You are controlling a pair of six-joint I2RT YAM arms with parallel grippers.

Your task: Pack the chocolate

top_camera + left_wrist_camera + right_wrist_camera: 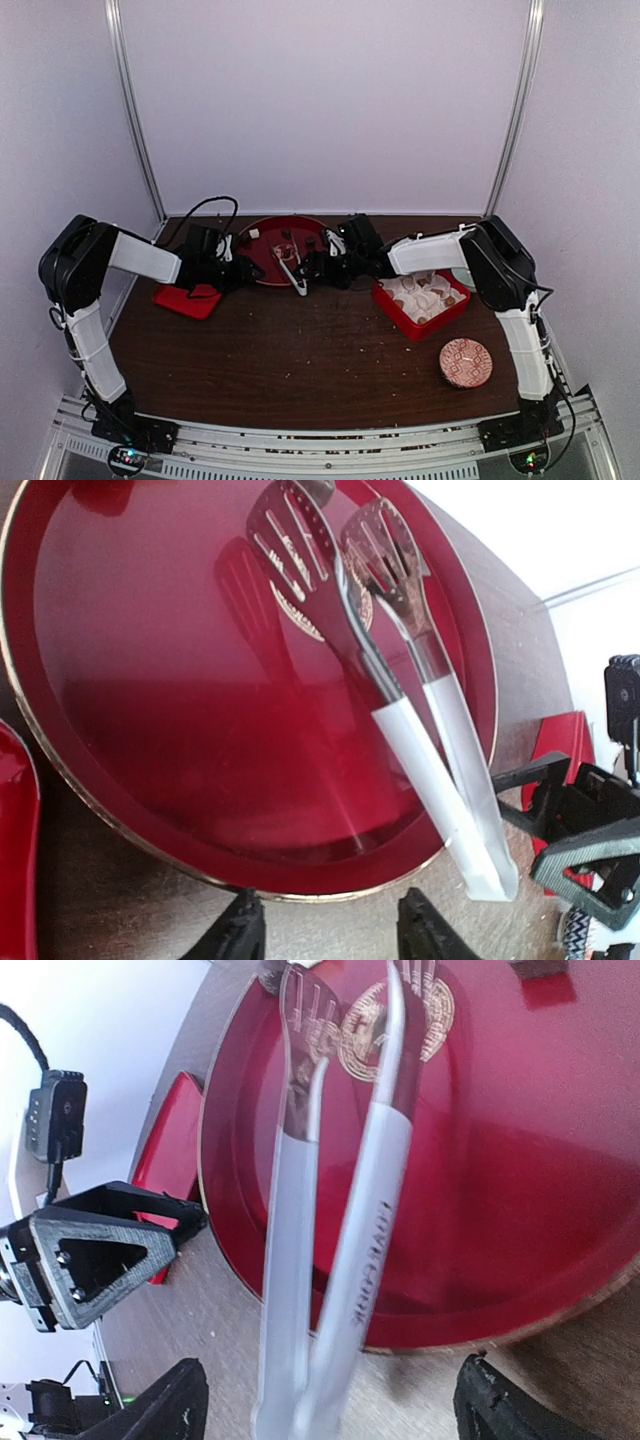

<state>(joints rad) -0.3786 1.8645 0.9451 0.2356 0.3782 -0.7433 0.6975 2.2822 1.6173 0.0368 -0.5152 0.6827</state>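
Left tool (328, 910) and right tool (330, 1380) unclenched, empty; slotted steel tongs (418, 770), frosted handles, on glossy red plate (150, 680).

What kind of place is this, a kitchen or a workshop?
Most likely a robotics lab test booth: bare white walls with metal frame posts, left arm and right arm bolted to a rail at the table edge, and staged props, a red plate and tongs.
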